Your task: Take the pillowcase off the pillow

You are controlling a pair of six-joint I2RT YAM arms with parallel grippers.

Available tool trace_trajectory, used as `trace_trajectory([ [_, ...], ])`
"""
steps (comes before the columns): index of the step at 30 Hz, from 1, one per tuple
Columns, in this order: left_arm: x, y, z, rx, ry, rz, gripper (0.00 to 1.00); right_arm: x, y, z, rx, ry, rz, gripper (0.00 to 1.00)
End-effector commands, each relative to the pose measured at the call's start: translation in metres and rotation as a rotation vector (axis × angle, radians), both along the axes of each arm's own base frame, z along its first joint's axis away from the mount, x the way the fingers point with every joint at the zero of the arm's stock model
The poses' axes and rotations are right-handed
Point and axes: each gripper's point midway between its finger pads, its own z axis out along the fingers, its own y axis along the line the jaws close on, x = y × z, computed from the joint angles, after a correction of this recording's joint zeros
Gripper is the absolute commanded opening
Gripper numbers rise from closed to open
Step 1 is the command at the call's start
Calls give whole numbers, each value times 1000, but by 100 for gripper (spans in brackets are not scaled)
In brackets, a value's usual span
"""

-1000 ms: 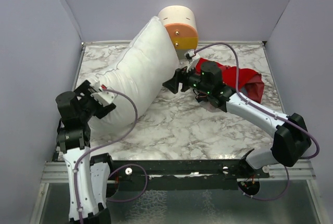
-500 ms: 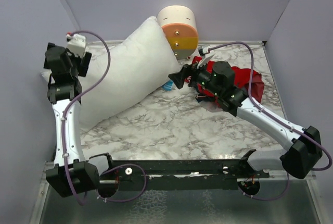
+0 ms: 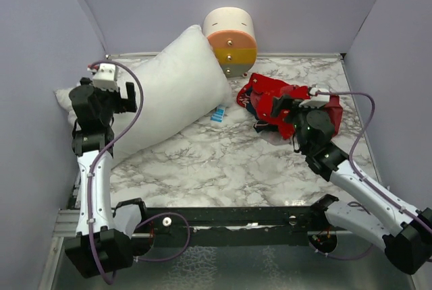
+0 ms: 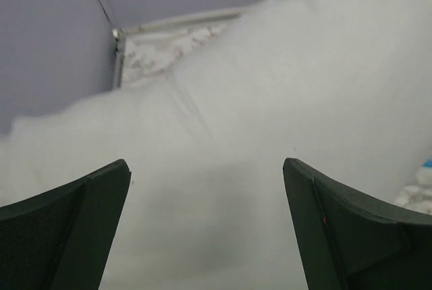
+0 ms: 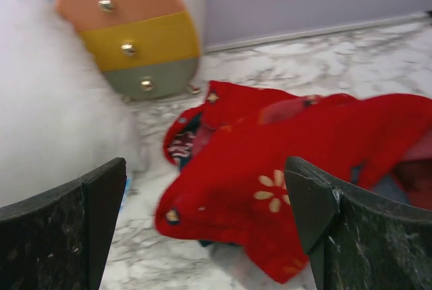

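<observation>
The white pillow (image 3: pixel 169 91) lies bare and slanted on the left half of the marble table, its top corner against the cylinder. It fills the left wrist view (image 4: pixel 270 101). The red pillowcase (image 3: pixel 283 100) lies crumpled on the table at the right, apart from the pillow, and shows with a flower mark in the right wrist view (image 5: pixel 283 168). My left gripper (image 3: pixel 127 98) is open and empty at the pillow's left end (image 4: pixel 206 226). My right gripper (image 3: pixel 285 111) is open and empty well above the right part of the pillowcase (image 5: pixel 206 226).
A cream, orange and yellow cylinder (image 3: pixel 231 40) stands at the back wall, touching the pillow; it also shows in the right wrist view (image 5: pixel 128 30). A small blue item (image 3: pixel 217 114) lies on the table between pillow and pillowcase. Purple walls close in three sides.
My left arm swung from the pillow's near end up to its left end. My right arm drew back from the pillow to the pillowcase. The pillow settled lower.
</observation>
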Motion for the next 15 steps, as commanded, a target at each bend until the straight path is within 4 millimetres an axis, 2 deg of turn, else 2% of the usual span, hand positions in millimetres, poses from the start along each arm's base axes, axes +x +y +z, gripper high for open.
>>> trace_trajectory([
  [1, -2, -18, -54, -115, 16, -55, 99, -10, -80, -13, -76, -67, -354, 100],
  [6, -5, -15, -107, -154, -8, -18, 99, -16, -120, -49, -94, -23, -507, 100],
  [10, -1, -15, -132, -202, -67, 3, 99, -14, -145, -75, -76, 14, -576, 100],
  [13, 8, -13, -154, -214, -56, 38, 99, -15, -156, -89, -58, -9, -591, 100],
  [15, 17, -2, -171, -223, -25, 111, 99, -18, -162, -97, -55, -40, -592, 100],
])
